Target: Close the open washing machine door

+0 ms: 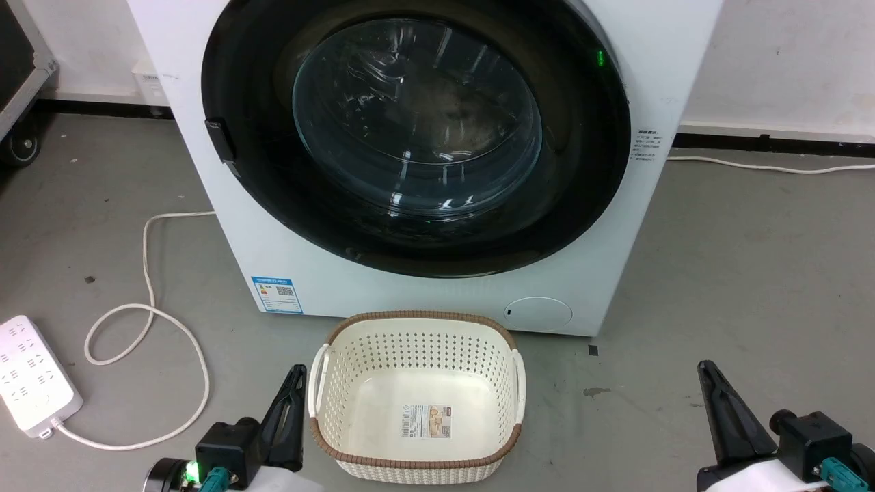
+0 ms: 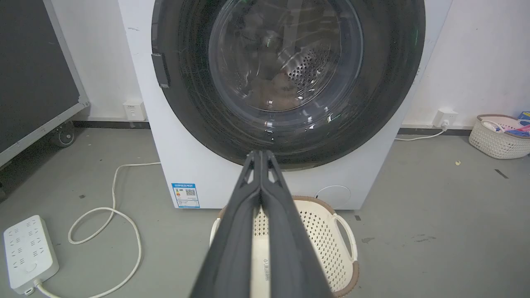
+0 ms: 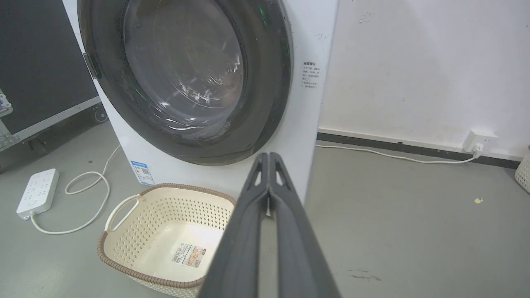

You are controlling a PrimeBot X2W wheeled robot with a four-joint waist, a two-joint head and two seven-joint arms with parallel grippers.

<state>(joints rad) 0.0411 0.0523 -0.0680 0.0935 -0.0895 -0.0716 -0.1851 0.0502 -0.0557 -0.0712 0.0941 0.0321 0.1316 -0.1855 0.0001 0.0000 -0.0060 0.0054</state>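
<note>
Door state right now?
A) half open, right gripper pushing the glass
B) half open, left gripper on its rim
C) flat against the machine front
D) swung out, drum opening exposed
C: the washing machine door lies flat in the front of the washing machine, its black rim covering the round opening all round. The left gripper and right gripper are low by the basket, clear of the door.

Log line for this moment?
round black-rimmed glass washing machine door: flush against white front-loader | left gripper: shut, apart | right gripper: shut, apart | cream perforated basket: empty
</note>
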